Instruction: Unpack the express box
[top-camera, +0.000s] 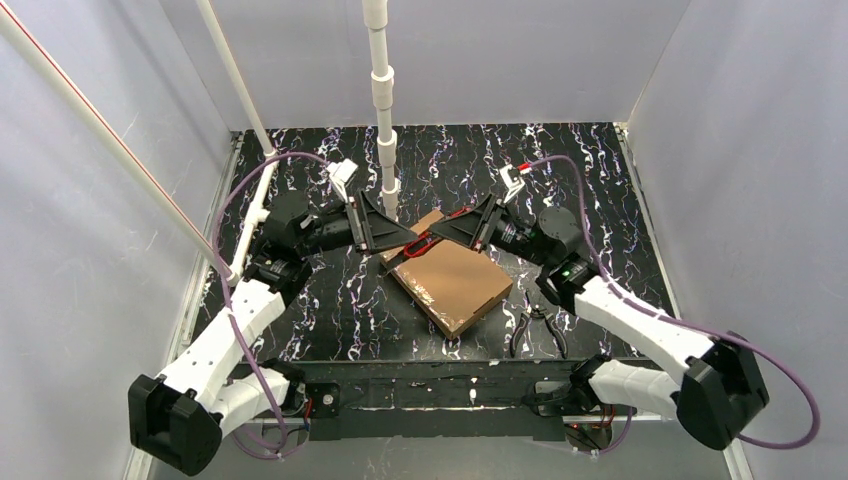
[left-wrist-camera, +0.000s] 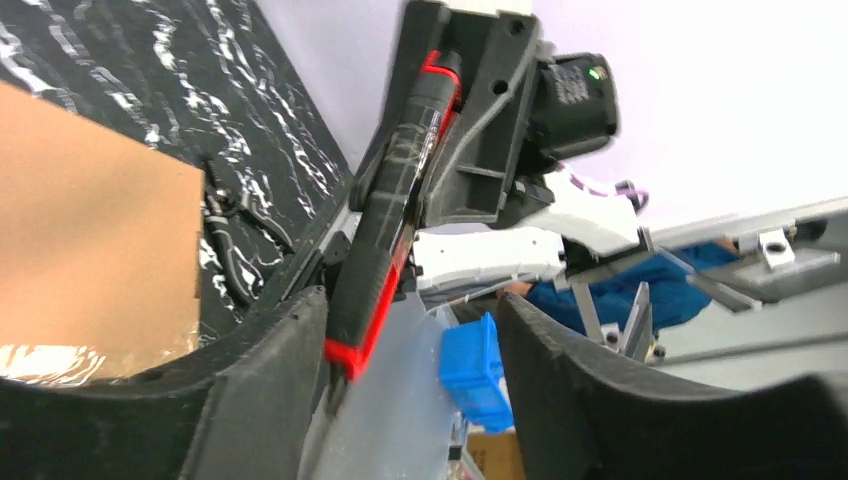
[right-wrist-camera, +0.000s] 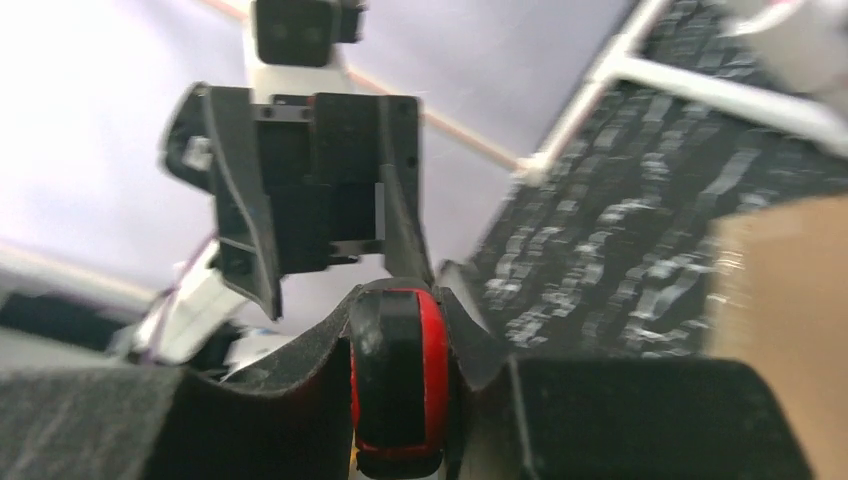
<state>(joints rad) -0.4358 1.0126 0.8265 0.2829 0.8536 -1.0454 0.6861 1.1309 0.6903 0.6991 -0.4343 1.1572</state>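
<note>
The express box (top-camera: 452, 285) is a flat brown cardboard mailer lying shut at the table's middle. It also shows in the left wrist view (left-wrist-camera: 80, 240) and in the right wrist view (right-wrist-camera: 790, 270). My right gripper (top-camera: 447, 234) is shut on a red-and-black hand tool (right-wrist-camera: 400, 380) and holds it in the air over the box's far corner. My left gripper (top-camera: 403, 238) faces it, open. In the left wrist view the tool (left-wrist-camera: 385, 230) reaches down to the inner side of my left gripper's (left-wrist-camera: 410, 320) left finger (left-wrist-camera: 270, 370); the other finger stands well apart.
Black pliers (top-camera: 536, 330) lie on the table right of the box, also seen in the left wrist view (left-wrist-camera: 235, 240). A white pipe post (top-camera: 383, 100) stands just behind the grippers. White walls close in three sides.
</note>
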